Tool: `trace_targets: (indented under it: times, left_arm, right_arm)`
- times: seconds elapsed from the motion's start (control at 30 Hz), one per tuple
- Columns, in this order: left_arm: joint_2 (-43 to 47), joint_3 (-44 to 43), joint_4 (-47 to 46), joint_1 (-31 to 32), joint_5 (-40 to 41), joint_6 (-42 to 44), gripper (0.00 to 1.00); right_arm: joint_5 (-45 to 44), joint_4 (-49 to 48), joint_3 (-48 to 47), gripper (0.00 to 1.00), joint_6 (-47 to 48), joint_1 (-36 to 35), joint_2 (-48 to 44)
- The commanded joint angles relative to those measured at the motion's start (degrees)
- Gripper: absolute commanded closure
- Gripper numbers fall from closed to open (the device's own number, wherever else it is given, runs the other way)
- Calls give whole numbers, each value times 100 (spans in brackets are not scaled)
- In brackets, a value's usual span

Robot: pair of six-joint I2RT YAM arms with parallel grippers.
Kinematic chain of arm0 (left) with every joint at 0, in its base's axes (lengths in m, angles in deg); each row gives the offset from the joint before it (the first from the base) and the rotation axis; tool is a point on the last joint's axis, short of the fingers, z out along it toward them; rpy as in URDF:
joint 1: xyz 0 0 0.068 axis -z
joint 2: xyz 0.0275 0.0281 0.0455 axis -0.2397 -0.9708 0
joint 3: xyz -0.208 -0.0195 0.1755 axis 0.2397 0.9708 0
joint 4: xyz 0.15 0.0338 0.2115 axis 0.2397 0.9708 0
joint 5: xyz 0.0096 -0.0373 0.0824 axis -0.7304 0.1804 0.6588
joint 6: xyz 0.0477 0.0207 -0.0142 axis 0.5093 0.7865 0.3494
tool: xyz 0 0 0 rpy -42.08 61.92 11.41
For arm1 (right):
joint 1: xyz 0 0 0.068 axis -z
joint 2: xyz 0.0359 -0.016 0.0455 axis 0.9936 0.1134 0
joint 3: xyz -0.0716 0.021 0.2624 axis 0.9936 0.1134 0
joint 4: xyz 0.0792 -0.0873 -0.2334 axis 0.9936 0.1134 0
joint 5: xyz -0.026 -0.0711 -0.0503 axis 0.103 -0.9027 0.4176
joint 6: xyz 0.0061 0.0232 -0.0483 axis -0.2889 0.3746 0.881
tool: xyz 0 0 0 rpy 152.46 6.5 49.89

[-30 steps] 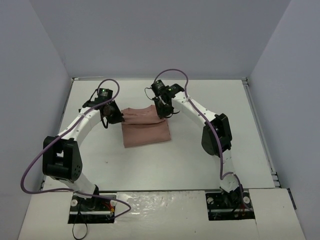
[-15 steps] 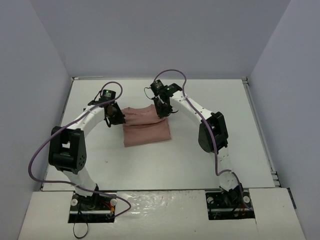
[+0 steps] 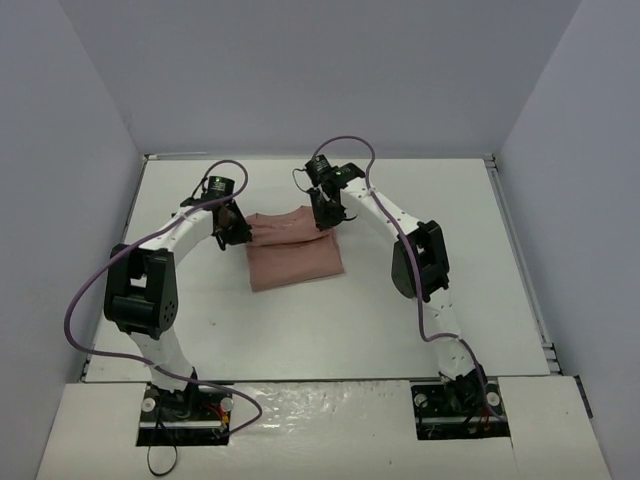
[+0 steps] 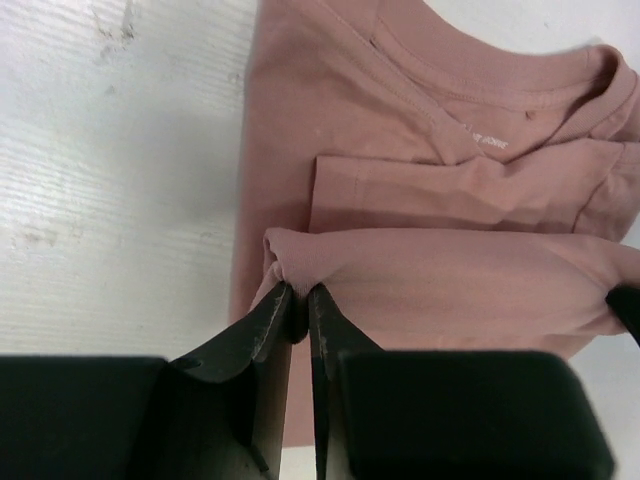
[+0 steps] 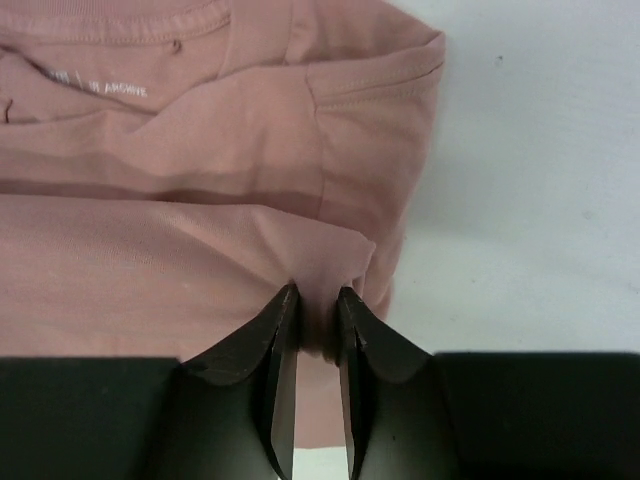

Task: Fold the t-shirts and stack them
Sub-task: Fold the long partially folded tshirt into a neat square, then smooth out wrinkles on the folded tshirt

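Last second: both arms reached a bit further toward 12 o'clock, elbows drawn in, and the top layer's pinched edge went with them. The t-shirt (image 3: pixel 295 262) is now a compact rectangle on the table (image 3: pixel 450 200), just to the 12 o'clock side of centre and flat apart from that far edge. The left gripper (image 3: pixel 234 228) is on the shirt's 10 o'clock corner, clenched on a small pucker of fabric with the tips almost touching. The right gripper (image 3: pixel 322 215) is on the 1 o'clock corner, also grasping cloth, but the gap between its tips looks a touch wider, so I'd guess it's beginning to ease off. In the left wrist view the carried layer stops short of the collar (image 4: pixel 480 110), with the neck label still showing. My read is that this fold is basically placed, and release and retreat are next. One risk is a corner snagging as the jaws let go and dragging the layer back. Only one shirt is in view.
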Motion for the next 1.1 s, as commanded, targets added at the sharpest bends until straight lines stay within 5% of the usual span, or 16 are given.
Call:
trace_targets:
  times: [0.0,0.23,0.37,0.53,1.07]
  left_arm:
    - [-5,-446,-111,-180,406,174,84]
    - [485,-1003,-11,-243,436,370,62]
    - [1078,-1049,-41,-183,241,492,58]
    - [1379,-619,-186,184,-16,510,57]
    - [-763,-775,-1183,125,-456,686,57]
  right_arm:
    - [-122,179,-527,73,16,225,23]
    - [-99,174,-1329,60,232,365,-243]
    - [99,144,-1420,50,600,397,-639]
    - [930,63,-908,51,900,364,-1019]
    - [2775,-1482,-67,60,883,748,165]
